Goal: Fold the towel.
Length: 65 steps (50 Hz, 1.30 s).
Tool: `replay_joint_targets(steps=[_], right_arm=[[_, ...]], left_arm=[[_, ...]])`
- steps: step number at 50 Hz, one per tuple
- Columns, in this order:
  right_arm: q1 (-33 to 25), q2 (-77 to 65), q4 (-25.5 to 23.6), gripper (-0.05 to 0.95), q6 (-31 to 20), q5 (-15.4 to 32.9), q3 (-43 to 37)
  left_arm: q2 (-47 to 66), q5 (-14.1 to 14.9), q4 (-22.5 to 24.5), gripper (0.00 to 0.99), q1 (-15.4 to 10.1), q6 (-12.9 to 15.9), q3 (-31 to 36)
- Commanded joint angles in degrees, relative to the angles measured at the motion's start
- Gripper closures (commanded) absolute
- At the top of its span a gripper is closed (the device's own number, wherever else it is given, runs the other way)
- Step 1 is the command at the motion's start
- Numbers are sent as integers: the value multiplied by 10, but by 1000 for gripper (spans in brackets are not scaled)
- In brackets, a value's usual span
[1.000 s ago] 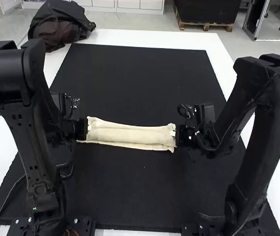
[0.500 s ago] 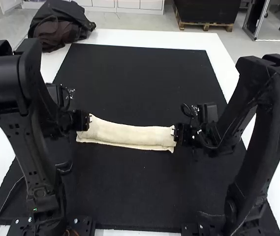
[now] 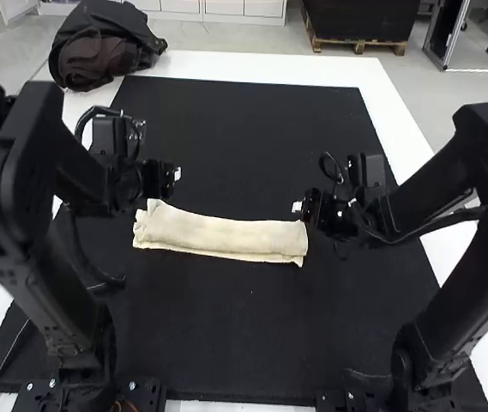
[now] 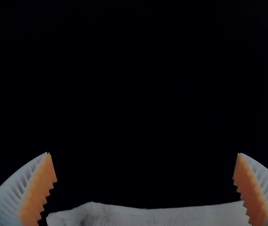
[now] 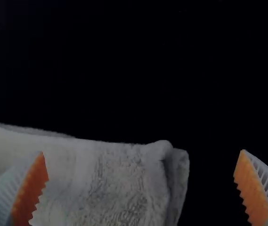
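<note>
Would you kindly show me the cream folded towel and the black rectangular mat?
Cream folded towel [image 3: 226,235], high view: middle of its length.
Black rectangular mat [image 3: 252,137], high view: bare far part.

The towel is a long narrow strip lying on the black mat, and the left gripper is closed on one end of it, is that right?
Not quite: the left gripper isn't closed on the towel. The left wrist view shows its fingers wide open. The towel does lie on the black mat as a long narrow strip.
</note>
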Motion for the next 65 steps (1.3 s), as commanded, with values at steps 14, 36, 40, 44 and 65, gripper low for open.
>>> replay_joint_targets(steps=[14,36,40,44,65], right_arm=[[-110,13,-21,-8,70,-150,8],[-84,51,-19,-8,86,-183,6],[-77,57,-19,-8,92,-185,7],[-72,60,-18,-8,94,-189,6],[-38,89,-5,-8,106,-189,17]], left_arm=[[-120,-48,-14,51,-9,-42,-10],[-184,-76,-9,38,-9,-47,-35],[-186,-76,-10,38,-8,-48,-35],[-191,-76,-8,38,-8,-52,-39],[-222,-75,-13,38,-9,-54,-57]])
